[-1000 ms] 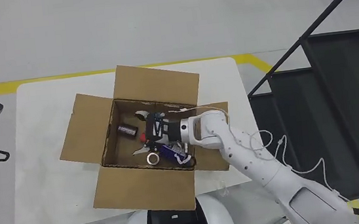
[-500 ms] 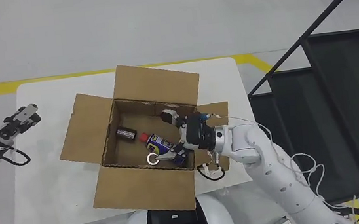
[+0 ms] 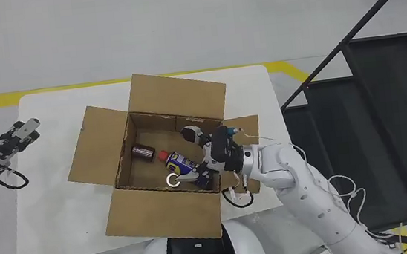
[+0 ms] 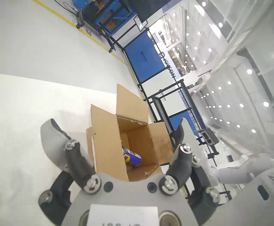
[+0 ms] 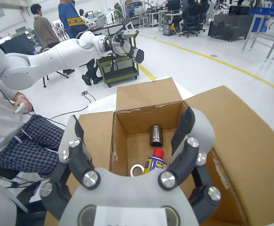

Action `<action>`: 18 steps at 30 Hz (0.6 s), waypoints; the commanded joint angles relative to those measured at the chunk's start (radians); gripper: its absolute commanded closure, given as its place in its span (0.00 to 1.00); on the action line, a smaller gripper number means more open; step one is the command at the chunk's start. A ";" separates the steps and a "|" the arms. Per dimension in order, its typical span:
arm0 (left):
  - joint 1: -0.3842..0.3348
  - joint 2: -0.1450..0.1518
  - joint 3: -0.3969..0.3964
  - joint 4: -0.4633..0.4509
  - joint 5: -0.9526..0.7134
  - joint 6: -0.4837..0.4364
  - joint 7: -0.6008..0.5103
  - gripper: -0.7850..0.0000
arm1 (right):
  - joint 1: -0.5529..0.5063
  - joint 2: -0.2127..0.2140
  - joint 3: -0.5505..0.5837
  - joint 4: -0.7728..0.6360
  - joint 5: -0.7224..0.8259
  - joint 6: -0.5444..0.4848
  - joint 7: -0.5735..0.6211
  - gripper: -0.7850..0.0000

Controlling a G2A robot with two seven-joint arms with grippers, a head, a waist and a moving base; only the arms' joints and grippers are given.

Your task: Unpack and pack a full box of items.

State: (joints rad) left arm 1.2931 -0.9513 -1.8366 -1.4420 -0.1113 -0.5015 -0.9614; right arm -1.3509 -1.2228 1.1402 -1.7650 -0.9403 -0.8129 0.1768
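Backed out of the cardboard box (image 3: 163, 206) since a second ago, the right claw (image 5: 131, 118) hangs released over its right side. The left claw (image 3: 22, 132), also released, has swung in above the worktop's (image 3: 56, 217) left edge. Mid-worktop, the open box holds three things: one white ring (image 3: 172, 179) nearest, one spray can (image 3: 181, 161) lying flat with its red cap pointing far-left, and one dark metal cylinder (image 3: 143, 151) beyond.

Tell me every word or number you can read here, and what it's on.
Spray can: a brand label, partly hidden behind the right gripper; not quoted.
Wall panel: a brand name, lying sideways; not quoted.
Sticker on the left gripper: characters cut off at the picture's edge, unreadable.
Cardboard box: no print seen.
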 commanded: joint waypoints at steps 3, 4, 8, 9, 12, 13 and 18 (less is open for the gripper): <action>-0.036 -0.003 0.073 0.089 0.042 -0.004 0.011 0.00 | -0.027 0.018 0.045 0.011 0.258 -0.055 0.101 0.00; -0.051 -0.005 0.099 0.114 0.040 -0.007 0.003 0.00 | -0.048 0.025 0.072 -0.006 0.289 -0.055 0.124 0.00; -0.117 -0.017 0.202 0.205 -0.008 -0.029 -0.044 0.00 | -0.178 0.054 0.215 -0.104 0.359 -0.009 0.177 0.00; -0.134 -0.019 0.225 0.226 -0.017 -0.039 -0.056 0.00 | -0.214 0.060 0.250 -0.130 0.375 0.004 0.180 0.00; -0.180 -0.029 0.288 0.283 -0.055 -0.060 -0.082 0.00 | -0.304 0.072 0.338 -0.189 0.415 0.030 0.185 0.00; -0.194 -0.032 0.306 0.296 -0.061 -0.070 -0.086 0.00 | -0.331 0.075 0.359 -0.199 0.431 0.035 0.180 0.00; -0.236 -0.041 0.347 0.334 -0.184 -0.077 -0.149 0.00 | -0.423 0.083 0.438 -0.230 0.516 0.023 0.134 0.00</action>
State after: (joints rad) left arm 1.0627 -0.9922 -1.4899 -1.1099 -0.2580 -0.5855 -1.0898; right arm -1.7562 -1.1411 1.5604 -1.9925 -0.4385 -0.7907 0.3236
